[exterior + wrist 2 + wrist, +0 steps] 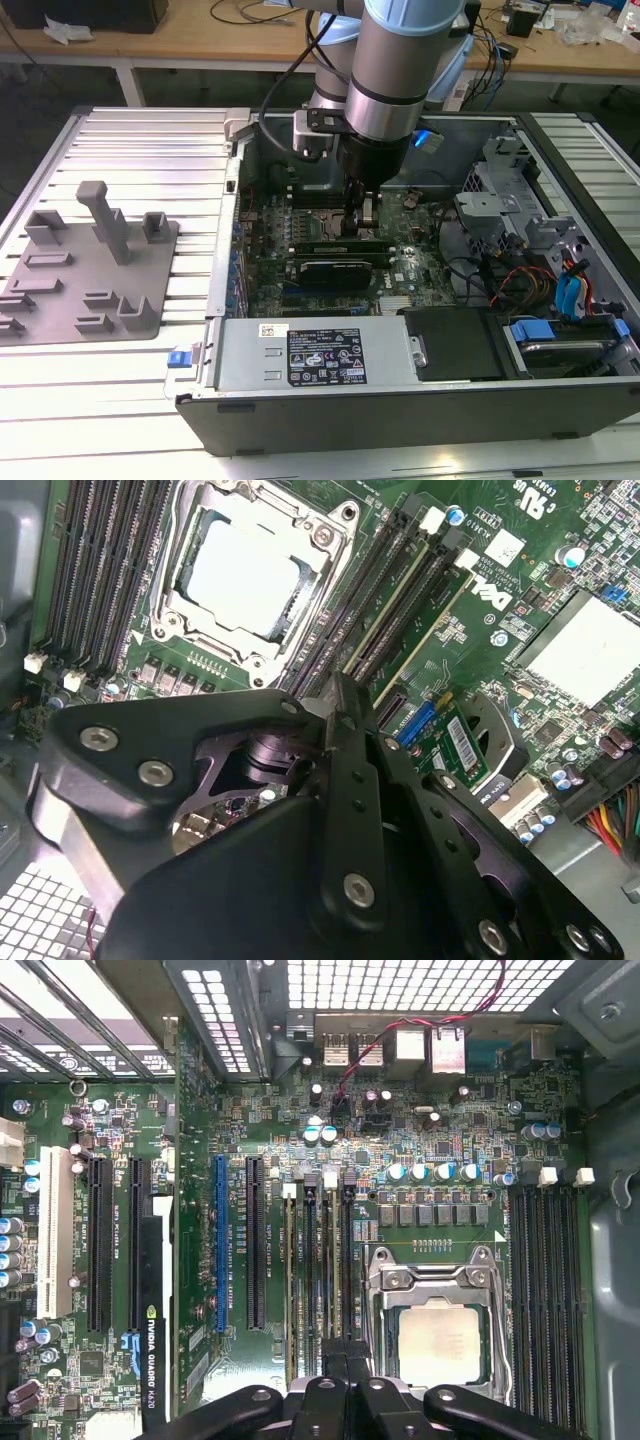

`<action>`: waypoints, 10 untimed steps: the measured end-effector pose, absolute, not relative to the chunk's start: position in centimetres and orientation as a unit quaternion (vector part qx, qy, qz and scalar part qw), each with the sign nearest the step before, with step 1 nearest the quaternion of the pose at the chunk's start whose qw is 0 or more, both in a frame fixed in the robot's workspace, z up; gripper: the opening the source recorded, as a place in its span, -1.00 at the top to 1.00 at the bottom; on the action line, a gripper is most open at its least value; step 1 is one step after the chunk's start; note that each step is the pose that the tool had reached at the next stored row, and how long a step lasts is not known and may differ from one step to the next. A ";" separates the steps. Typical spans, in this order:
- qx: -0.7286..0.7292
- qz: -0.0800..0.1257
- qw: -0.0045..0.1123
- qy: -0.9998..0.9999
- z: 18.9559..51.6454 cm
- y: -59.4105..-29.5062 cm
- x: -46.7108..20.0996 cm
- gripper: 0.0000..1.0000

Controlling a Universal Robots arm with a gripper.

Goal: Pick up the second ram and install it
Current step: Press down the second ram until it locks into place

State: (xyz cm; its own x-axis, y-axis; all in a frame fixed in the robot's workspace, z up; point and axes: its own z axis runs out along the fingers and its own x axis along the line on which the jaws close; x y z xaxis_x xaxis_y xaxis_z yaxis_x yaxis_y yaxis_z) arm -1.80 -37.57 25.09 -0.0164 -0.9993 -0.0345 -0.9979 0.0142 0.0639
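Gripper [358, 222] down inside the open computer case [560, 180], fingers pressed together over the memory slots [318, 1260] just beside the processor socket [440, 1330], and right beneath its fingertips the second ram [395, 605] sits upright in a slot on the motherboard [270, 1140].

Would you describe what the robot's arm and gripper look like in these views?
In the exterior view the arm is a thick silver-grey cylinder with a light blue joint cap and a black band, black cables looping behind it. The gripper is black; in both wrist views its matte black linkage plates carry round silver screws.
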 end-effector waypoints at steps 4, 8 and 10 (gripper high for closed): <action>0.701 -0.035 0.010 -0.712 25.1 -37.6 -1.0 0.84; 0.701 -0.035 0.010 -0.712 25.1 -37.6 1.0 0.84; 0.701 -0.035 0.010 -0.712 25.1 -37.6 2.1 0.84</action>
State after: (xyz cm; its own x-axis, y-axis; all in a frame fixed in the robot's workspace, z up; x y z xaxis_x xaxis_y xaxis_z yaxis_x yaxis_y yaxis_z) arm 2.14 -37.56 25.08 -0.0165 -0.9993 -0.0345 -0.9978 0.0142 0.0646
